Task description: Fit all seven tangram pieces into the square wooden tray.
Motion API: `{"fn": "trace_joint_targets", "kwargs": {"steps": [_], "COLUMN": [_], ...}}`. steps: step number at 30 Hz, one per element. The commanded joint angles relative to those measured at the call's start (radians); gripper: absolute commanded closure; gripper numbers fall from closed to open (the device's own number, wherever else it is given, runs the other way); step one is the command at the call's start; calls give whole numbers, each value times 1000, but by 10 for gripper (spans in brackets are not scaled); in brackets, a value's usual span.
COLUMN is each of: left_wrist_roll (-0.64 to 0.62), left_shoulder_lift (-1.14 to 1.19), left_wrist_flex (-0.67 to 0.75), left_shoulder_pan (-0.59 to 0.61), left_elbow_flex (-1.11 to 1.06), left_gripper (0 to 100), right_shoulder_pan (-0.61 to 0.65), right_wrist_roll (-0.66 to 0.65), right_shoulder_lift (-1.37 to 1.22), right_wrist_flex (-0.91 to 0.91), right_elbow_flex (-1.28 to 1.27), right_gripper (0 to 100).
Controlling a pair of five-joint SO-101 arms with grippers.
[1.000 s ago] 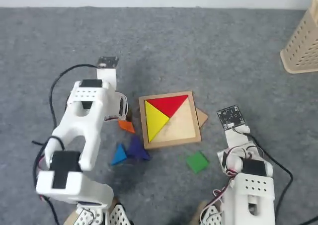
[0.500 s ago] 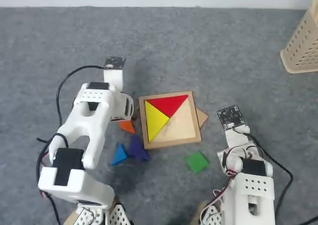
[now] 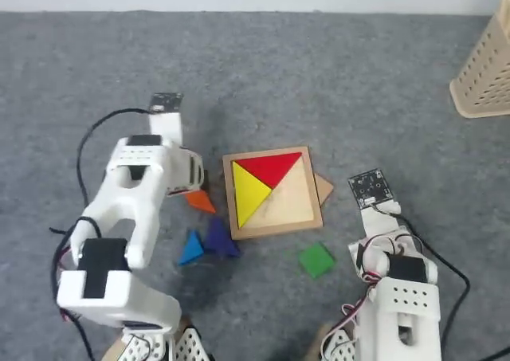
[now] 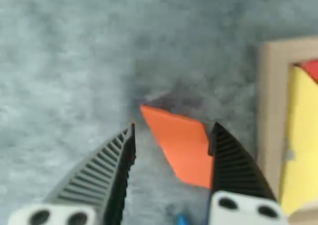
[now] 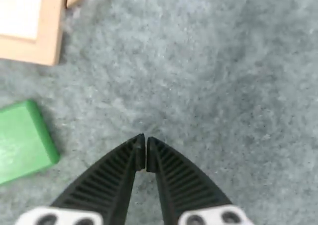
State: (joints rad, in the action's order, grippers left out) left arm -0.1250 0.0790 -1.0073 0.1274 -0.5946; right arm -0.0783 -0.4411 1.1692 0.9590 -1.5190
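Note:
The square wooden tray (image 3: pixel 232 205) holds a red triangle (image 3: pixel 269 168) and a yellow triangle (image 3: pixel 248 191). An orange piece (image 3: pixel 201 202) lies on the carpet just left of the tray. My left gripper (image 4: pixel 171 135) is open over it, one finger touching the orange piece (image 4: pixel 181 149) and the other apart from it. A blue triangle (image 3: pixel 190 248) and a purple piece (image 3: pixel 219 238) lie below the orange one. A green square (image 3: pixel 317 259) rests below the tray's right corner. My right gripper (image 5: pixel 145 146) is shut and empty over bare carpet beside the green square (image 5: pixel 22 141).
A plain wooden piece (image 3: pixel 323 187) pokes out from behind the tray's right edge. A perforated wooden stand (image 3: pixel 486 70) is at the far right. Grey carpet covers the table, with open room above and to the right of the tray.
The left arm swung slightly right and then back left over the orange piece, which shifted a little. The right arm has stayed still.

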Motion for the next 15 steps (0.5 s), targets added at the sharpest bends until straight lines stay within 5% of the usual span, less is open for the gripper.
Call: {"fn": "trace_joint_targets", "kwargs": {"steps": [1,15], "left_wrist_roll": [-5,2], "left_shoulder_lift": [-6,-115], "left_wrist_flex": [0,-83], "left_shoulder_pan": [18,78], "left_elbow_flex": [44,42], "left_gripper": [776,776], "right_shoulder_pan": [12,12], "right_wrist_roll": [-12,-12], "right_shoulder_lift": [21,21], "right_wrist_flex": [16,16], "right_elbow_flex": [3,2], "right_gripper": [992,992]}}
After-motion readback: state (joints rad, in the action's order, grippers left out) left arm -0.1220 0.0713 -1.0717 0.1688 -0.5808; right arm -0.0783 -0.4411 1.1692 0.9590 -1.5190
